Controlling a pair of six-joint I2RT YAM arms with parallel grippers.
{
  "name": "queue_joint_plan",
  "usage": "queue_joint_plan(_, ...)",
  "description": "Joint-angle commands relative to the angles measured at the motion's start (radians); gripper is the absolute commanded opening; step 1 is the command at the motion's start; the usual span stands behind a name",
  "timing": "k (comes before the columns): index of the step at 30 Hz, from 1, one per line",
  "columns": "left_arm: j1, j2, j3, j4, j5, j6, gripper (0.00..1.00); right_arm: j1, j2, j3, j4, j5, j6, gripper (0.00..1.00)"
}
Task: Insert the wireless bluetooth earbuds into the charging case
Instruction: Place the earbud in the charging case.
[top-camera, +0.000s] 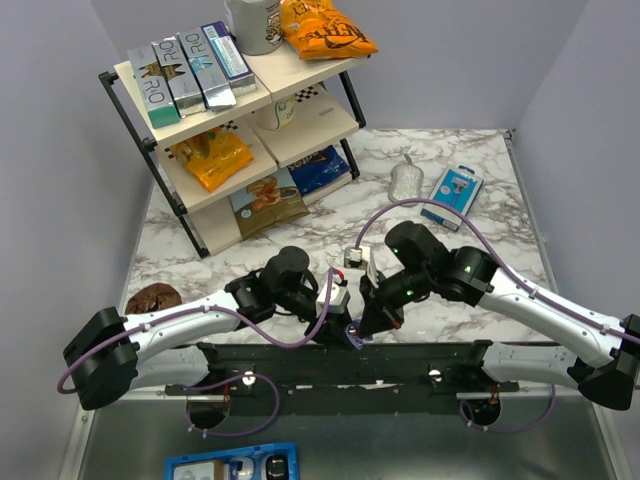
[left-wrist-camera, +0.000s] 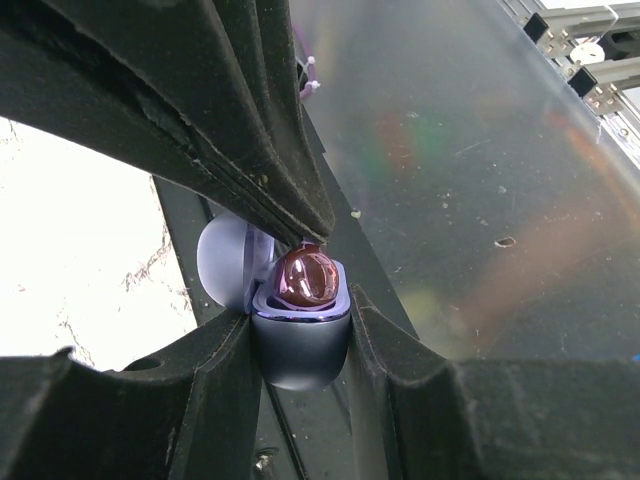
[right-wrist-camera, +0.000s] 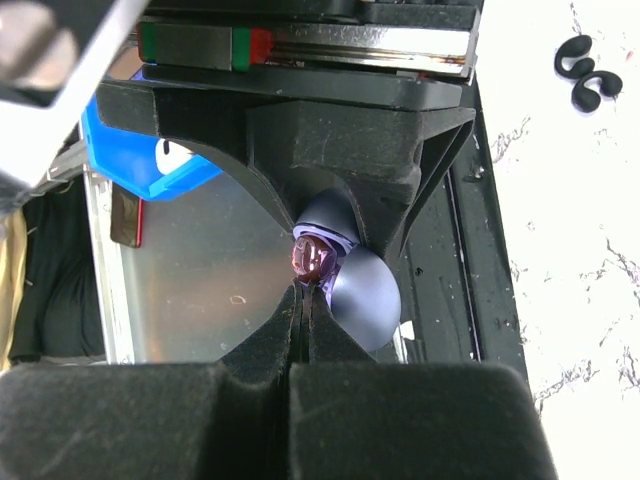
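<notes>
My left gripper (left-wrist-camera: 300, 350) is shut on the charging case (left-wrist-camera: 300, 345), a small blue-grey case with its lid (left-wrist-camera: 222, 265) hinged open to the left. One glossy earbud (left-wrist-camera: 306, 277), shining pink in the light, sits in the case's top opening. My right gripper (right-wrist-camera: 305, 292) is shut, and its joined fingertips (left-wrist-camera: 300, 225) touch the earbud (right-wrist-camera: 312, 257) from above. In the top view both grippers meet over the black rail at the near table edge, with the case (top-camera: 352, 337) between them. The rest of the case's inside is hidden.
Two small black curled pieces (right-wrist-camera: 585, 75) lie on the marble beyond the rail. A shelf rack (top-camera: 240, 130) of boxes and snack bags stands back left. A foil pouch (top-camera: 407, 180), a blue packet (top-camera: 452, 195) and a cookie (top-camera: 152, 297) lie on the table. A blue tray (top-camera: 230, 468) sits below.
</notes>
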Motion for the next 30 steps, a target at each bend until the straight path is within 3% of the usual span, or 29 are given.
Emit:
queue_joint_plan(1, -0.008, 0.003, 0.028, 0.009, 0.013, 0.031, 0.0, 0.008, -0.001, -0.009, -0.017, 0.038, -0.001, 0.01)
queue_joint_plan(20, -0.008, -0.004, 0.025, 0.013, -0.009, 0.034, 0.0, 0.01, 0.036, 0.011, -0.023, 0.029, 0.0, 0.01)
queue_joint_plan(30, -0.008, -0.021, 0.008, 0.044, -0.102, 0.056, 0.0, 0.01, 0.016, 0.003, -0.009, -0.008, 0.012, 0.01)
